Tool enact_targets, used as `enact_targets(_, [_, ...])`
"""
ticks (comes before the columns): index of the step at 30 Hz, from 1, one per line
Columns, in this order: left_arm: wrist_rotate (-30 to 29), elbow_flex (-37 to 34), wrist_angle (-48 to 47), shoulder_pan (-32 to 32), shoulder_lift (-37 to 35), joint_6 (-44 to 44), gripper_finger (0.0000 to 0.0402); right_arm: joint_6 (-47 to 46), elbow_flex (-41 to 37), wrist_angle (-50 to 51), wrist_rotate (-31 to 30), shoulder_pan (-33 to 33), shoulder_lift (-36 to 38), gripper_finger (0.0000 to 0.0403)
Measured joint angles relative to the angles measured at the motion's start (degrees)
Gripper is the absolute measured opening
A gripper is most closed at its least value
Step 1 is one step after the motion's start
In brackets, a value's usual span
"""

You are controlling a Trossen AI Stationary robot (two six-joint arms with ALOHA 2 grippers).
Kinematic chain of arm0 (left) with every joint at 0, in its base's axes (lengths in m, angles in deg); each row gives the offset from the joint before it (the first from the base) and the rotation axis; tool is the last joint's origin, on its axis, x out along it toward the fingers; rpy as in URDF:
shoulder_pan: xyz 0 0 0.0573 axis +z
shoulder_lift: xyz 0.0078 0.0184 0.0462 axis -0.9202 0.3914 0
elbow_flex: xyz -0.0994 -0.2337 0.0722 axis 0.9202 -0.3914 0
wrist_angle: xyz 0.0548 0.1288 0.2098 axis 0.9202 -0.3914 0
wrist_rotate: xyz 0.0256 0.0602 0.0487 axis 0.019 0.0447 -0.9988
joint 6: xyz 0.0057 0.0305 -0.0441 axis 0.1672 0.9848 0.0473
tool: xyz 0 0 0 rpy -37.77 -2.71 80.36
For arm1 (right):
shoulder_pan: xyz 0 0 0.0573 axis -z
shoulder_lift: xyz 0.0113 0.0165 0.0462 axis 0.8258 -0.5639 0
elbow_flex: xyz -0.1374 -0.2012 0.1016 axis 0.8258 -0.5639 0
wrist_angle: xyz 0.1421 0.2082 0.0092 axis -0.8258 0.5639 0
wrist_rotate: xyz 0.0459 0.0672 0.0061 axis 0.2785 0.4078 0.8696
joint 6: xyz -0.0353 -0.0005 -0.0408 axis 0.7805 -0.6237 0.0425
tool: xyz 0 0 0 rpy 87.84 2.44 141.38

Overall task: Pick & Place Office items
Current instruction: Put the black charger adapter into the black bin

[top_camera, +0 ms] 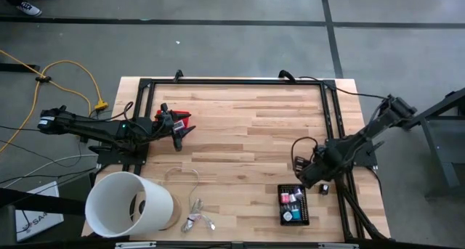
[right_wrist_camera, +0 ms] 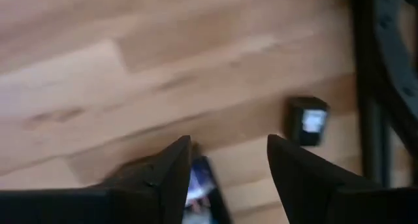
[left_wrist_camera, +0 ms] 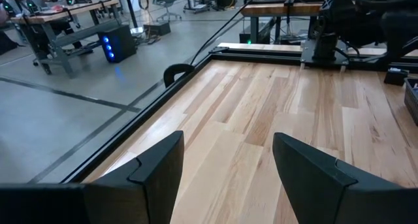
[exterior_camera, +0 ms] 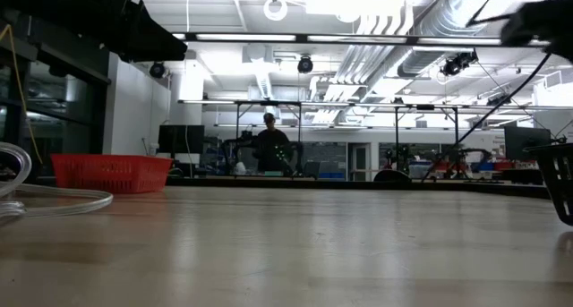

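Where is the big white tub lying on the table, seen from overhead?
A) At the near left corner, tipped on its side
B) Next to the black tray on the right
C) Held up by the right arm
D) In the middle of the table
A: in the high view the white tub lies on its side at the table's near left corner, far from the black tray.

Pale wood table (top_camera: 240,125) with black frame along edges; grey concrete floor (top_camera: 218,46) crossed by dark lines; yellow cable (top_camera: 69,69) on floor left of table; ceiling strip lights (exterior_camera: 269,37) and silver ducts (exterior_camera: 421,21) overhead; red basket (exterior_camera: 109,173) far behind; person (exterior_camera: 270,146) at distant workbench.
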Motion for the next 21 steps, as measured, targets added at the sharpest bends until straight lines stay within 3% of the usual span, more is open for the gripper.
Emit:
enact_targets(4, [-0.01,0.01,-0.01,-0.02,0.0,0.01,0.0227,-4.21,-2.0,-1.8,4.95,-2.34,0.24,0.0188])
enact_targets(9, [0.0,0.02,0.0,0.0,0.0,0.02,0.0227,-5.8,-2.55,-2.99,6.8,-4.43,-0.76,0.0188])
enact_targets(16, [-0.01,0.02,0.0,-0.01,0.0,0.0,0.0227,-6.09,-2.56,-3.84,-0.51,-4.99,-2.57,0.0188])
enact_targets(21, [-0.02,0.02,0.0,0.0,0.0,0.02,0.0227,-8.92,-2.54,-3.5,2.87,-6.73,-2.46,0.0188])
